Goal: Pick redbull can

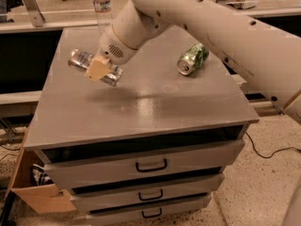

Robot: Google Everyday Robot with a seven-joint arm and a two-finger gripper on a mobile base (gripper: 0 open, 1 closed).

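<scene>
1. Grips the can across its middle with the tool, shut firmly on it, above the left half of the table; hangs clear of the top, judging by the shadow beneath.
2. Carries it lying crosswise and tipped, not upright; could twist in the grasp under its own weight, given smooth round metal between two narrow fingers.
3. Could slide out endways on a jerk or a quick swing; would then drop onto the table and roll, likely off the left or front edge toward the box on the floor.
4. Could dent the thin wall by squeezing too hard; would loosen the hold rather than firm it.
5. Cannot confirm the depth of the can between the fingers; hidden behind the near finger and the arm.
6. Hangs not far from the bottle standing at the back; could knock it over with the can's far end on a rearward swing.
7. Leaves the green can well apart on the right, lying on its side; risks little there unless swept across low by the arm.
8. Best kept slow and level, rising straight before any turn.
</scene>
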